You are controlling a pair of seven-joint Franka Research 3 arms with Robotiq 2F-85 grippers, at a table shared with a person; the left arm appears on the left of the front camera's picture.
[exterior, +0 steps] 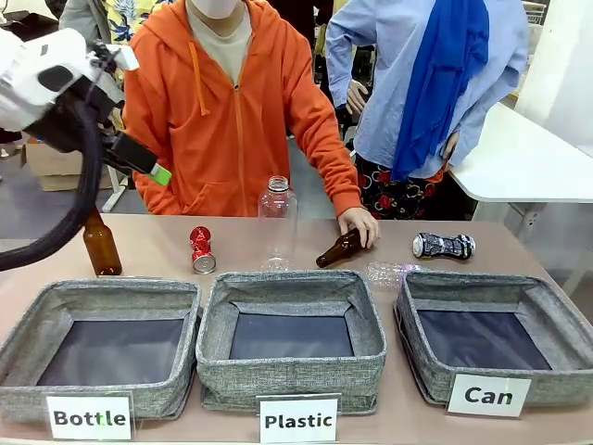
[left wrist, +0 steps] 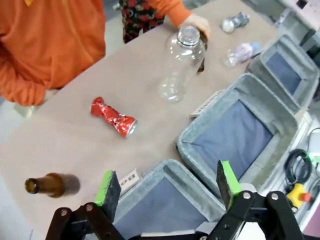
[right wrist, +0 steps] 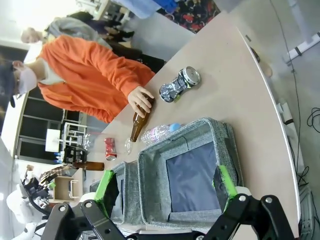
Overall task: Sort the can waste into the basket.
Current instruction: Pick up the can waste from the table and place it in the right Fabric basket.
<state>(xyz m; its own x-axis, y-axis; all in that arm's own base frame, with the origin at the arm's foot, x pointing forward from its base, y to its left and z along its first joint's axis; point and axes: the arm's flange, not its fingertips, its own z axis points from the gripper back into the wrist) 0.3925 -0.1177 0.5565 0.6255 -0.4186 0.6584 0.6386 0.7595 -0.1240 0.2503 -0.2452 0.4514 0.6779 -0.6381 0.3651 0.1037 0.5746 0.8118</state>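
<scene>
A crushed red can (exterior: 201, 248) lies on the table behind the left-hand bins, and lies below and ahead of my fingers in the left wrist view (left wrist: 113, 116). The black-and-silver can (exterior: 443, 246) lies on its side just behind the "Can" basket (exterior: 482, 278). My left gripper (exterior: 153, 170) hangs high over the table's left end, open and empty (left wrist: 167, 182). My right gripper (right wrist: 165, 185) is open and empty, hovering above the Can basket (right wrist: 220, 130), with the black-and-silver can (right wrist: 179, 84) beyond it. The Can basket holds nothing.
The "Bottle" bin (exterior: 102, 289) and the "Plastic" bin (exterior: 292, 278) stand left of the Can basket. A person's hand (exterior: 359, 225) rests on a lying brown bottle (exterior: 341, 247). Also on the table are a clear bottle (exterior: 277, 218), an upright brown bottle (exterior: 100, 246) and a crushed plastic bottle (exterior: 394, 272).
</scene>
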